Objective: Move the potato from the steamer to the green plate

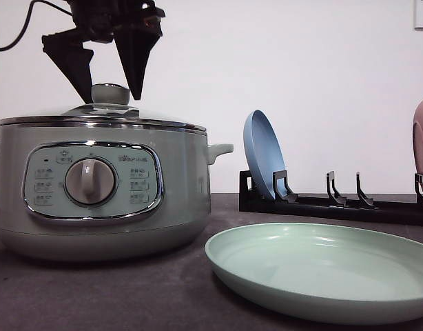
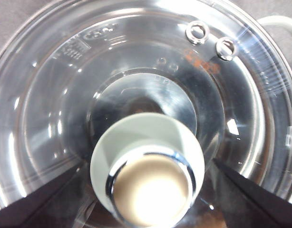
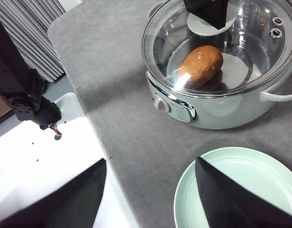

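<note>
The left hand (image 1: 107,86) hangs fingers-down and spread wide, while the right hand (image 3: 150,199) hovers high, fingers apart.

Steamers: one (image 1: 101,186)
Potatoes: one (image 3: 201,65)
Green plates: one (image 1: 322,269)
Blue plates: one (image 1: 264,153)
Dish racks: one (image 1: 335,203)

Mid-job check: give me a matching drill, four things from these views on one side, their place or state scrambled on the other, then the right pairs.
Things:
1. oval orange-brown potato
2. wide pale mint-green plate
3. round blue plate
4. left gripper

Places or states:
A. standing on edge in the black rack
B. open, fingers either side of the green lid knob
C. lying inside the sage-green steamer under the glass lid
D. flat and bare on the grey table, beside the steamer

Pairs: 1-C, 2-D, 3-A, 4-B
</note>
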`<state>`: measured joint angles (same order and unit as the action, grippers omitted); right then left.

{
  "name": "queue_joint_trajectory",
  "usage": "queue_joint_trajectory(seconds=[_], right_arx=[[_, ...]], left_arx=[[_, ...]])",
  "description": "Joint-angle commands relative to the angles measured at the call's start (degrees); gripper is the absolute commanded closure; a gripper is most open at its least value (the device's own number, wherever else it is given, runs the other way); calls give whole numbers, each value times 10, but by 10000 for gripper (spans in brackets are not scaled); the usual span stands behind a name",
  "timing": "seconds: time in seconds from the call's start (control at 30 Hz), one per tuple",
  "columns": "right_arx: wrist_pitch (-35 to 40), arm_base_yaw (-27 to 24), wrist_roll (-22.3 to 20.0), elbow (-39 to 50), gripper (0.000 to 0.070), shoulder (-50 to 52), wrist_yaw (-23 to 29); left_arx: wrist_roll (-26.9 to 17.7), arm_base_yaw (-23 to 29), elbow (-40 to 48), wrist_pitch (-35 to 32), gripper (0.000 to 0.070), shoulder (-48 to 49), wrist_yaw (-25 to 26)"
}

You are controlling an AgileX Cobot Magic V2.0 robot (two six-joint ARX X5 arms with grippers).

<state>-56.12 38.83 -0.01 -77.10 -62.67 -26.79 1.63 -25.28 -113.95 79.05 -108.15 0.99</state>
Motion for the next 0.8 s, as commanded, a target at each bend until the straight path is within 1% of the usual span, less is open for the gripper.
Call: queue_joint_trajectory(seconds=[0.0, 0.03, 0.07, 0.1, 0.27, 0.3, 0.33, 0.37, 0.57, 0.77], right_arx=[[3, 3, -4, -8, 330, -5, 1], [3, 3, -4, -8, 330, -5, 1], [3, 3, -4, -8, 330, -5, 1], [3, 3, -4, -8, 330, -5, 1], [3, 3, -4, -8, 330, -5, 2], [3, 3, -4, -8, 330, -5, 3], [3, 3, -4, -8, 330, -5, 3], [3, 3, -4, -8, 330, -5, 3], [3, 3, -1, -8, 330, -5, 3], [4, 3, 15, -8, 330, -5, 3]], left_arx=[[6, -2, -13, -2, 199, -11, -2], [6, -2, -13, -1, 203, -11, -2], [6, -2, -13, 1, 228, -11, -2], [6, -2, -13, 3, 271, -11, -2], [5, -2, -14, 16, 599, -10, -2], [5, -2, -14, 19, 656, -10, -2], [4, -2, -14, 22, 688, -10, -2], [3, -2, -14, 23, 700, -10, -2], [-10, -1, -15, 25, 700, 3, -2], [-10, 18, -27, 14, 700, 59, -2]])
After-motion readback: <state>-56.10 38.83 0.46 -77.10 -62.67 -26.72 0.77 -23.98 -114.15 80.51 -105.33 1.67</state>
